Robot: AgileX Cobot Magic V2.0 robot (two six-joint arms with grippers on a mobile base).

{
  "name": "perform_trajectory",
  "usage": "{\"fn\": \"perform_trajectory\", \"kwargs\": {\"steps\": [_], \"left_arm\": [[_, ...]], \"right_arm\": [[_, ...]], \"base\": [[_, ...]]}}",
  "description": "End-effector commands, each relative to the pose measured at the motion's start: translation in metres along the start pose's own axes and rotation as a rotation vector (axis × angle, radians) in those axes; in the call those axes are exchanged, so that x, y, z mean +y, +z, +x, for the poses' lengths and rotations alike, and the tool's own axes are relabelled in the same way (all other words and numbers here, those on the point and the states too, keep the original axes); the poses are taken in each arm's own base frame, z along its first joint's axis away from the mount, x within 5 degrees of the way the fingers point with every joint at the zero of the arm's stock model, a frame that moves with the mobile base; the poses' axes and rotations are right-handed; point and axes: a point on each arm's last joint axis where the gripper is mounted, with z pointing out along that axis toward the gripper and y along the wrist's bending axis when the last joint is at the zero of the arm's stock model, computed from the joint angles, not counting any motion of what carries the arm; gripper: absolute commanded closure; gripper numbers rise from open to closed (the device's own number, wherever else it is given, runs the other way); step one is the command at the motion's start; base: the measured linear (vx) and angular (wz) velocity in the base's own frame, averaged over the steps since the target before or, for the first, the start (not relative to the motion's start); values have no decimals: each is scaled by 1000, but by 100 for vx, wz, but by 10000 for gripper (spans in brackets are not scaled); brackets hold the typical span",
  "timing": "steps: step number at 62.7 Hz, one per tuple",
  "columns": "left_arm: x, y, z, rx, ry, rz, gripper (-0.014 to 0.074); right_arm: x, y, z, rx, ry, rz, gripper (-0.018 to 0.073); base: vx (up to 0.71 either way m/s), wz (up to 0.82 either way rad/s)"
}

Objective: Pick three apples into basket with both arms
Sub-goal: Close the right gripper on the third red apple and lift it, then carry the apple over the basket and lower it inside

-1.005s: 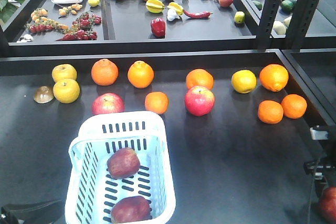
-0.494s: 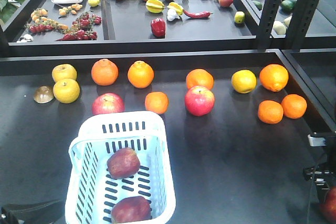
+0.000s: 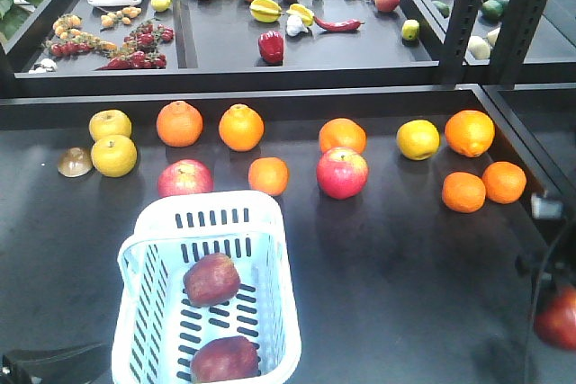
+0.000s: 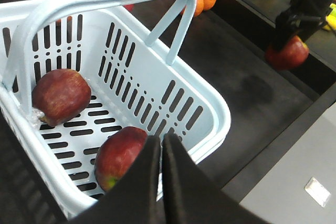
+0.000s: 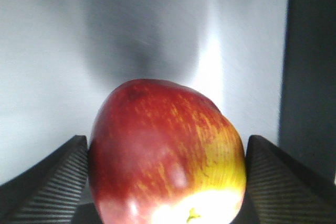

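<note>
Between ribbed pads | glossy round apple (image 5: 167, 156) | slotted plastic basket (image 3: 270, 312)

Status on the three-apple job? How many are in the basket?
Two dark red apples already lie in the basket. The third apple is clamped in the right tool, off at the table's right edge. The left tool is shut and empty beside the basket. Left: carry the third apple over and drop it in.
</note>
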Motion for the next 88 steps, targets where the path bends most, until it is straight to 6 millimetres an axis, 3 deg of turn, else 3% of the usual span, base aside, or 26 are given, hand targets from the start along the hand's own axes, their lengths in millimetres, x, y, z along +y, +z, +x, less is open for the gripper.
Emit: {"fn": "perform_trajectory", "kwargs": {"steps": [1, 22, 38, 45, 62, 75, 88], "left_arm": [[-2, -1, -9, -20, 8, 7, 602], [-2, -1, -9, -20, 8, 8, 602], [-2, -1, -9, -20, 8, 8, 602], [-2, -1, -9, -21, 8, 5, 602], [-2, -1, -9, -21, 8, 5, 602], [-2, -1, -9, -20, 8, 7, 602], [-2, -1, -9, -20, 8, 8, 602]], "right_arm": [[2, -45, 7, -129, -20, -44, 569], [37, -132, 46, -420, -163, -360, 564], [67, -169, 75, -507, -325, -571, 564], [97, -174, 83, -480, -452, -591, 564], [198, -177, 98, -548, -697, -606, 564], [262, -150, 97, -547, -810, -605, 560], [299, -125, 84, -629, -800, -584, 480]], "base": [[0, 0], [0, 0], [0, 0], [0, 0], [0, 0], [0, 0], [0, 0]]}}
